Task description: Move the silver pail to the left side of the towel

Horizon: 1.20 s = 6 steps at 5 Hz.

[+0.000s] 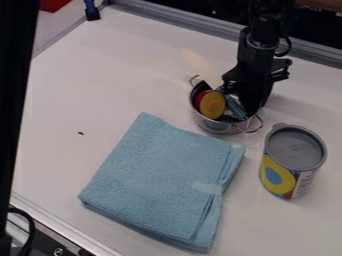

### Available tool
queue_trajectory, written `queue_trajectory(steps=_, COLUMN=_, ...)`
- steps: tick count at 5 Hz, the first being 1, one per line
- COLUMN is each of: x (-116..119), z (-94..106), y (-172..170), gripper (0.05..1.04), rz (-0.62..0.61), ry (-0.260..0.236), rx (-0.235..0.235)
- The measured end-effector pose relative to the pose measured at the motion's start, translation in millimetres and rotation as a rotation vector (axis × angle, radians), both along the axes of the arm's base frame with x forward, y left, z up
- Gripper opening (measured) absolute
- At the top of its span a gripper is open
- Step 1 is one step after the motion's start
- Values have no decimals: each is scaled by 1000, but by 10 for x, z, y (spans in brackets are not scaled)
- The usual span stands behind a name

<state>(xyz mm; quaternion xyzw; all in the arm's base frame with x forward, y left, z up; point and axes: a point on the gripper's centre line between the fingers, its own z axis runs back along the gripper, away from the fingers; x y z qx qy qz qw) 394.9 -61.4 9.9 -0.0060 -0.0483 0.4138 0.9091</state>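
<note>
Camera view: saw a folded blue cloth towel [160,185] at lower centre; upper right of centre, found a silver metal pail [215,128], loaded, likely light, stiff, slippery, best pinched by its rim; couldn't tell the black gripper's [253,102] grip.

No readable text; label print too small.
Can [294,149] on table [87,90]: label [287,181] around side, yellow ring with blue centre, pale panel [305,184] at picture right with small dark print, can't make out any words or numbers.
</note>
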Motion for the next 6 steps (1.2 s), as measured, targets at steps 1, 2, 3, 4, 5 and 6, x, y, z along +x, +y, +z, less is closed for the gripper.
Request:
queue_trajectory(steps=1, x=1, z=-6, y=16, gripper=84, rz=-11, ry=-2, rx=3)
queue_trajectory(steps=2, x=-13, z=17, y=71, gripper=66, rz=-45, ry=18, rx=42)
queue_trajectory(steps=3, x=6, z=84, y=172, gripper=60, rz=-76, ry=37, rx=98)
queue_trajectory(steps=4, x=4, z=134, y=352, gripper=58, rz=-64, ry=60, rx=160)
queue_trajectory(steps=5, x=6, z=138, y=565, gripper=58, rz=-48, ry=70, rx=184)
queue_trajectory(steps=6, x=-44, z=136, y=760, gripper=58, rz=-45, ry=104, rx=200)
